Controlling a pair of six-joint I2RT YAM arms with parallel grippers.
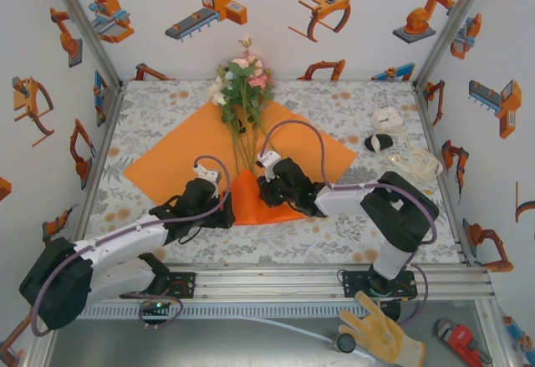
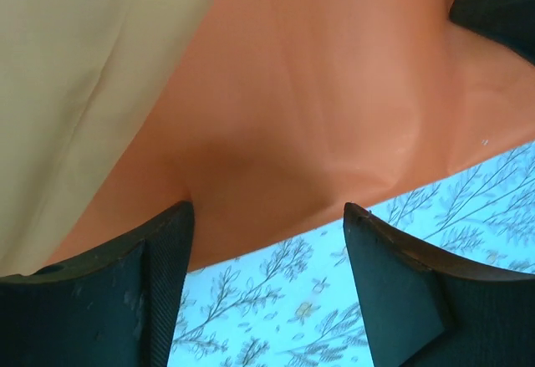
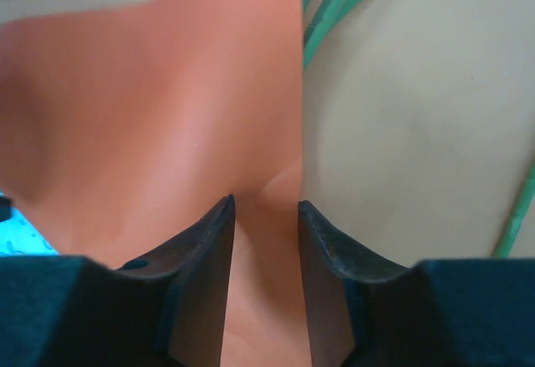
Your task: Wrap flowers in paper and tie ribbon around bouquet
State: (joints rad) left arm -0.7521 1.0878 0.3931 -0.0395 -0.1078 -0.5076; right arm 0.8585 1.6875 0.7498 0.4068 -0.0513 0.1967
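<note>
The orange paper (image 1: 180, 154) lies as a diamond on the table. Its near corner is folded up into a flap (image 1: 251, 200) over the stem ends. The flowers (image 1: 242, 83) lie on it, blossoms at the far corner and stems (image 3: 334, 7) running toward me. My left gripper (image 1: 230, 211) stands open at the flap's left edge. In the left wrist view the left gripper (image 2: 267, 210) has tablecloth between its fingers (image 2: 159, 283) and the paper (image 2: 318, 116) just beyond them. My right gripper (image 1: 266, 190) is on the flap's right side. That right gripper (image 3: 266, 202) has its jaws apart over the flap's edge. The ribbon (image 1: 414, 165) is a loose cream bundle at the right.
A small white box (image 1: 387, 119) and a black oval object (image 1: 379, 142) sit at the right near the ribbon. Patterned walls close in the table (image 1: 351, 233) on three sides. A yellow glove (image 1: 380, 333) and a red wrench (image 1: 460, 342) lie below the arm rail.
</note>
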